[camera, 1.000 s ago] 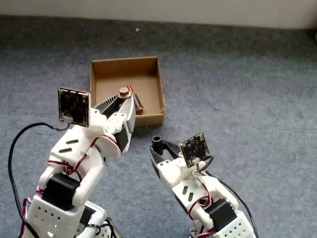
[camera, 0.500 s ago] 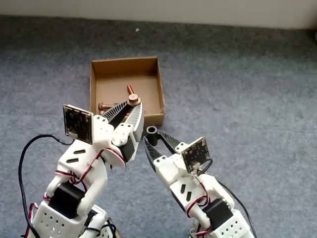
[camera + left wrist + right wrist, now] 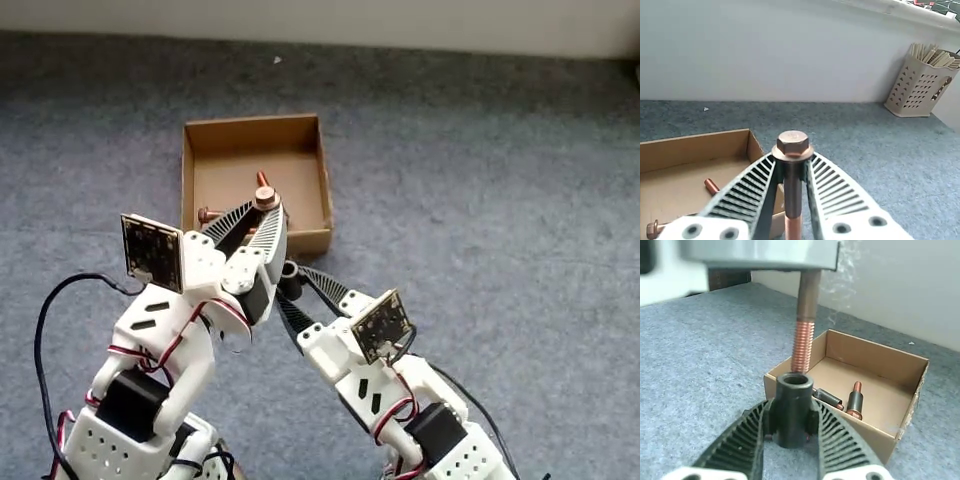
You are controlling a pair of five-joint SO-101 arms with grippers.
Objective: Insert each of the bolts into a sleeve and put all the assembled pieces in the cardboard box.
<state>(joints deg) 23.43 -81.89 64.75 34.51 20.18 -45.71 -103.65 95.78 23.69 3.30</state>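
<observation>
Beneath the bolt (image 3: 802,340), the sleeve (image 3: 792,407) has moved closer

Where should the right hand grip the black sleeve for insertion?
Pinch the sleeve by its outer wall, midway down, from both sides. It stands upright with its bore open upward, and the bolt hangs tip-down just above it, so keep the rim clear.

Two grippers, the left gripper (image 3: 792,167) and the right gripper (image 3: 790,412), one bolt (image 3: 792,145), one sleeve (image 3: 791,405), one box (image 3: 190,160) at 12 o'clock from them holding two assembled pieces, a piece (image 3: 206,213) at its 8 o'clock and a piece (image 3: 261,181) near centre, and one basket (image 3: 920,85).
</observation>
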